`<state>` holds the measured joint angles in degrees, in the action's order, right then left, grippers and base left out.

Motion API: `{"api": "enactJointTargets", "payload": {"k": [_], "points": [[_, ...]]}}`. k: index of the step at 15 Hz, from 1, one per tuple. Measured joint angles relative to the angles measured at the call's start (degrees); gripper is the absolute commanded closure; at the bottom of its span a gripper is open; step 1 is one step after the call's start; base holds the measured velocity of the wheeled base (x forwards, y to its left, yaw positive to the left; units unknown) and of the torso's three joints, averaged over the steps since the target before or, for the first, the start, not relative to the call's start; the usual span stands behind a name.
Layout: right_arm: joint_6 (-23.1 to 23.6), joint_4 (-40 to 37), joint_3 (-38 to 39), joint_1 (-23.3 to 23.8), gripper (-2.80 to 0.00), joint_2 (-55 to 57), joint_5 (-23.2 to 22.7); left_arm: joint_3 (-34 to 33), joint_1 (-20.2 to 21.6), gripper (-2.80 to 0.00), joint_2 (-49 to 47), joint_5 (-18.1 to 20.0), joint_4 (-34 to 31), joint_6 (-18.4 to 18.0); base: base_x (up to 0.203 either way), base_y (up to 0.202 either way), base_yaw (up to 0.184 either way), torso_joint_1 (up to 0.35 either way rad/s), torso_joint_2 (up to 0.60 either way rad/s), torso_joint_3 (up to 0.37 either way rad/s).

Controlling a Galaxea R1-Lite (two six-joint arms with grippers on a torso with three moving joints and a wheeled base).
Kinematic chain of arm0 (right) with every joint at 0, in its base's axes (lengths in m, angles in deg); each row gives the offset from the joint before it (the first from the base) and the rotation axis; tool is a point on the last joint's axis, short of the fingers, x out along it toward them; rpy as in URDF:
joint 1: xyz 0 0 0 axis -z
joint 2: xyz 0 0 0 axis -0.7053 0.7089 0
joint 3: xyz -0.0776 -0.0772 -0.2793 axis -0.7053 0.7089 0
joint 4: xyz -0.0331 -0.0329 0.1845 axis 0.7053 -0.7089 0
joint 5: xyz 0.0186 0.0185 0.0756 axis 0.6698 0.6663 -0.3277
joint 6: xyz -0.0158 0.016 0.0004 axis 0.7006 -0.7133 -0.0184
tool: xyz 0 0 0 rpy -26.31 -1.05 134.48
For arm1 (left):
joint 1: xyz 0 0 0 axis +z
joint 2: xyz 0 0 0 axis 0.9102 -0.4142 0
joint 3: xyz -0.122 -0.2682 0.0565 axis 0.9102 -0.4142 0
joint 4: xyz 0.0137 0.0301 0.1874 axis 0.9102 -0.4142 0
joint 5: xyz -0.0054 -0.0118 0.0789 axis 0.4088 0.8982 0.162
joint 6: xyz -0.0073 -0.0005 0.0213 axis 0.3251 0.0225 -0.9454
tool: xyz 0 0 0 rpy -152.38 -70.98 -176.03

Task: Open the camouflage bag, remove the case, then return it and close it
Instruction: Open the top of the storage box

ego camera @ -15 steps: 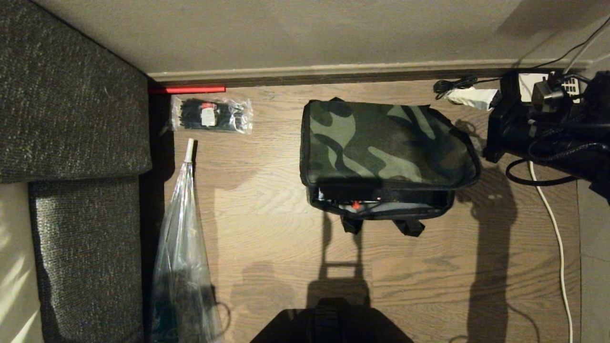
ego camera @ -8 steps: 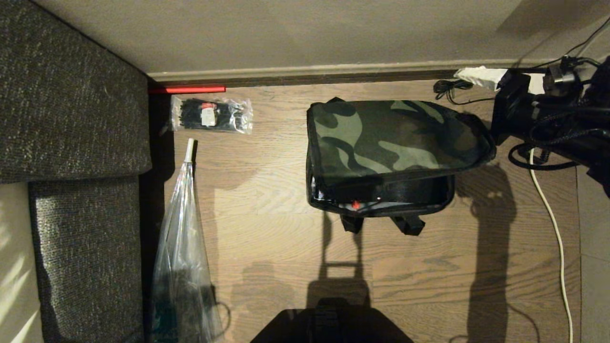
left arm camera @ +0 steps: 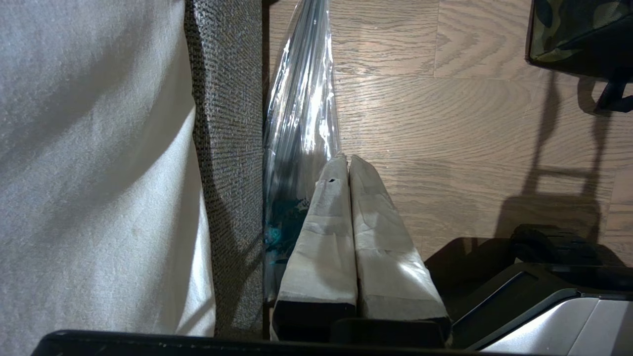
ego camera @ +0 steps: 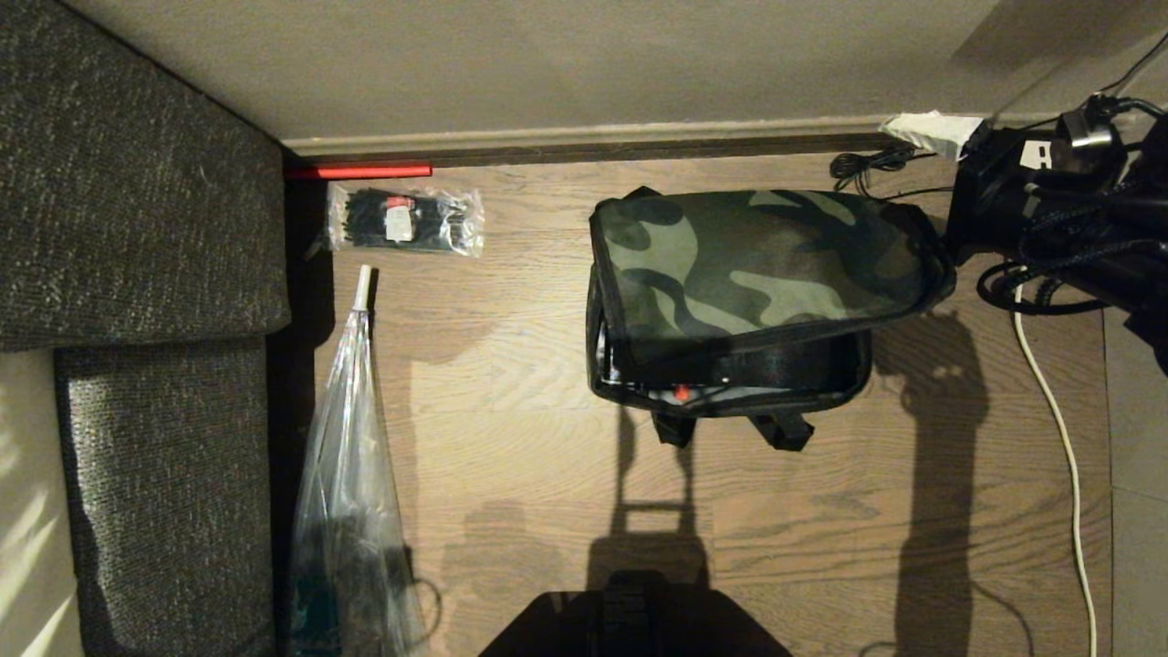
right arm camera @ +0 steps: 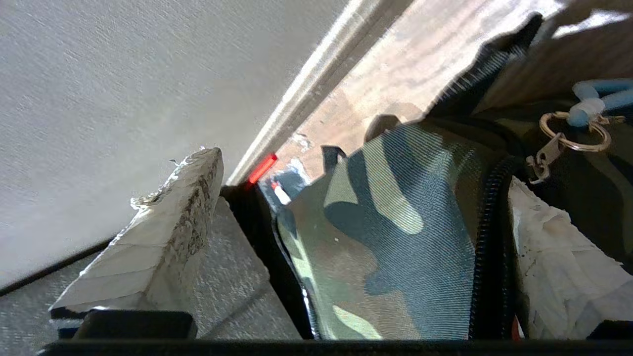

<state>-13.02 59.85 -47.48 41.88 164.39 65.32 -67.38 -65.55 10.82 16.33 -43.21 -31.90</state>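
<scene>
camouflage bag [ego camera: 762,265], lid edge between right fingers [right arm camera: 554,277]

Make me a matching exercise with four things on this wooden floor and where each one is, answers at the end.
1. green-black camouflage fabric bag
2. small clear packet of black cable ties
3. long clear folded umbrella
4. thin white cable

A. alongside the grey couch
B. near the red strip at the skirting
C. far right of the floor
D. centre, lid partly raised

Pairs: 1-D, 2-B, 3-A, 4-C

Grey sofa [ego camera: 137,274] left; cable-tie packet [ego camera: 406,220] near red strip [ego camera: 358,171]; clear folded umbrella [ego camera: 351,456]; white cable [ego camera: 1063,429] right.
</scene>
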Motion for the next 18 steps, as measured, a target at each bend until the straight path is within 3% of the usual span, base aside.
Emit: {"api": "enactJointTargets", "payload": {"k": [6, 12, 18], "points": [[2.94, -1.75, 5.94, -0.43, -2.80, -0.96, -2.33, 0.00, 0.00, 0.00, 0.00, 0.00, 0.00, 0.00, 0.000, 0.000, 0.000, 0.000, 0.00, 0.000], [1.66, -4.73, 7.98, -2.54, -2.80, -3.01, -3.15, 0.00, 0.00, 0.00, 0.00, 0.02, 0.00, 0.00, 0.000, 0.000, 0.000, 0.000, 0.00, 0.000], [-13.11, -5.18, 5.01, -2.83, -2.80, -5.69, -7.38, 0.00, 0.00, 0.00, 0.00, 0.02, 0.01, -0.02, 0.000, 0.000, 0.000, 0.000, 0.00, 0.000]]}}
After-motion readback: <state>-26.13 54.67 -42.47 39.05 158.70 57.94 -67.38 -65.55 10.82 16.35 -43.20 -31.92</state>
